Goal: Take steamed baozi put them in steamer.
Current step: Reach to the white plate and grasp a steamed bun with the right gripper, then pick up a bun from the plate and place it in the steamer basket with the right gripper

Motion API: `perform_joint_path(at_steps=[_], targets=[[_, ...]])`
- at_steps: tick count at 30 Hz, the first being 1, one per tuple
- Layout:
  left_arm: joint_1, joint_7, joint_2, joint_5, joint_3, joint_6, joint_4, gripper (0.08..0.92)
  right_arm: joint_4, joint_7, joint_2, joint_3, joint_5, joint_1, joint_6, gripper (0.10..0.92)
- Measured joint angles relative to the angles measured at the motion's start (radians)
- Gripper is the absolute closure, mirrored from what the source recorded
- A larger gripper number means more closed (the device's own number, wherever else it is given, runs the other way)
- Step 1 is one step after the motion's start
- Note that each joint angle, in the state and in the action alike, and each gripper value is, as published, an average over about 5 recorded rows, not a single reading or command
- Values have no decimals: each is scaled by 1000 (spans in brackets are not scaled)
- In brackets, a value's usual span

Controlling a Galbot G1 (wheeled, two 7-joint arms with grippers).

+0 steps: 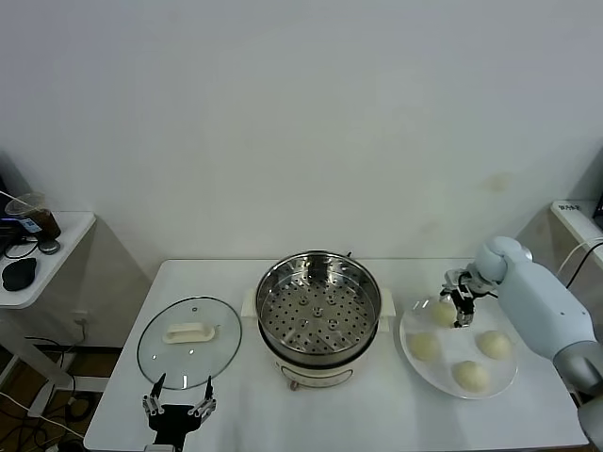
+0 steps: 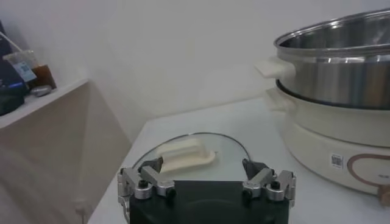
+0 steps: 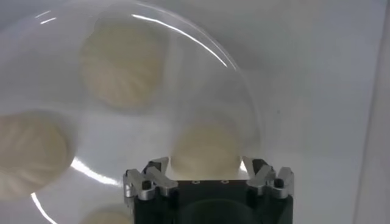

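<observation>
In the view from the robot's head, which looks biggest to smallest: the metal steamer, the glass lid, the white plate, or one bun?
1. Steamer and plate: about equally wide, too close to rank.
2. Glass lid: slightly smaller.
3. Bun: by far the smallest.

Steamer [image 1: 318, 311] sits mid-tabletop [image 1: 377, 414]. Glass lid [image 1: 188, 341] lies flat to its left; plate [image 1: 460, 356] to its right. Four baozi on plate: rear one [image 1: 443, 314], left one [image 1: 423, 346], right one [image 1: 493, 343], front one [image 1: 470, 376]. Right hand [image 1: 461, 303] directly over rear baozi. Left hand [image 1: 176, 407] at front edge, before the lid. Side table [image 1: 42, 259] far left.
</observation>
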Motion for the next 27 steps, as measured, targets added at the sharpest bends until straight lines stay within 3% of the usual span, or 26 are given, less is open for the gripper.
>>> perform_joint_path(at_steps=[8, 15, 27], targets=[[-4, 0, 0, 0, 4, 1, 4, 177, -9, -3, -3, 9, 5, 9, 2, 458], [-13, -1, 0, 0, 10, 2, 8, 177, 11, -18, -22, -2, 40, 36, -8, 473], [-31, -4, -2, 2, 21, 2, -9, 177, 98, -84, -26, -171, 263, 263, -38, 474]])
